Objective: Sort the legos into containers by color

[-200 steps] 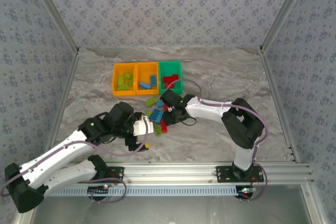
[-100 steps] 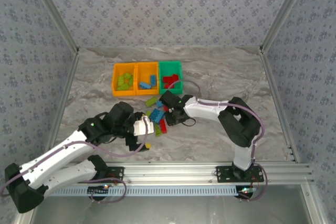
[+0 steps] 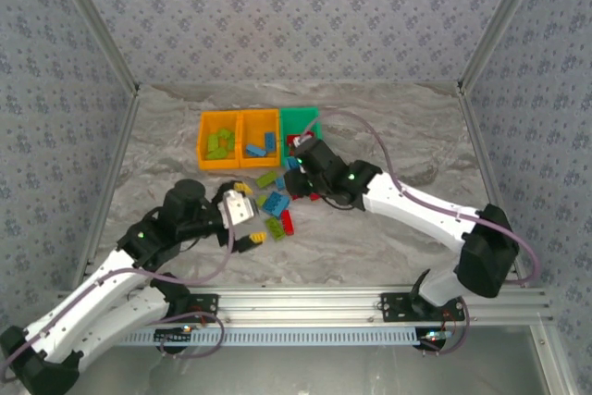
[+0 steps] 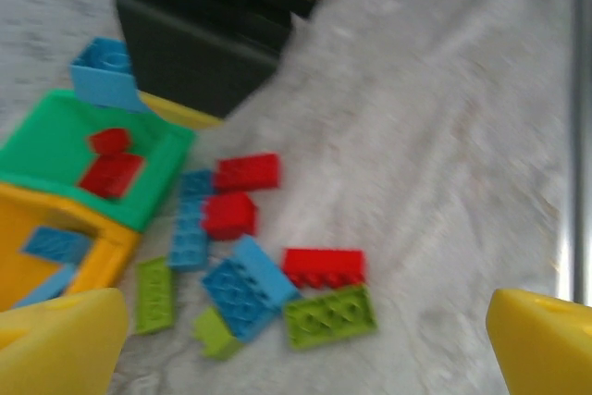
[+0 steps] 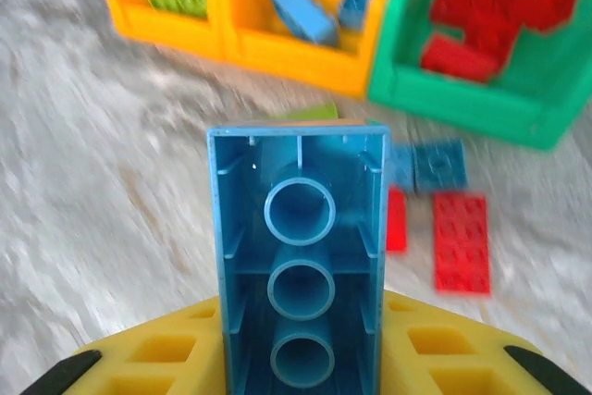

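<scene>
My right gripper (image 5: 298,344) is shut on a light blue lego (image 5: 298,256), held with its hollow underside toward the camera. From above, that gripper (image 3: 298,166) hangs just in front of the containers, between the pile and the green bin (image 3: 302,116). The left orange bin (image 5: 157,20) holds lime green legos, the middle orange bin (image 5: 296,55) holds blue ones, and the green bin (image 5: 462,104) holds red ones. Loose legos (image 3: 275,206) lie mixed on the table. My left gripper (image 3: 250,214) stands open beside the pile, with a red brick (image 4: 323,265) and a green brick (image 4: 329,314) ahead of it.
The table is grey marble, fenced by patterned walls and a metal frame. An aluminium rail (image 3: 370,307) runs along the near edge. Open tabletop lies to the right of the pile (image 4: 444,182). The right arm's cable (image 3: 370,136) arcs over the table behind it.
The right gripper closed on a blue lego in the pile and lifted it toward the bins, its arm stretching out. The left arm rose slightly, still open.
</scene>
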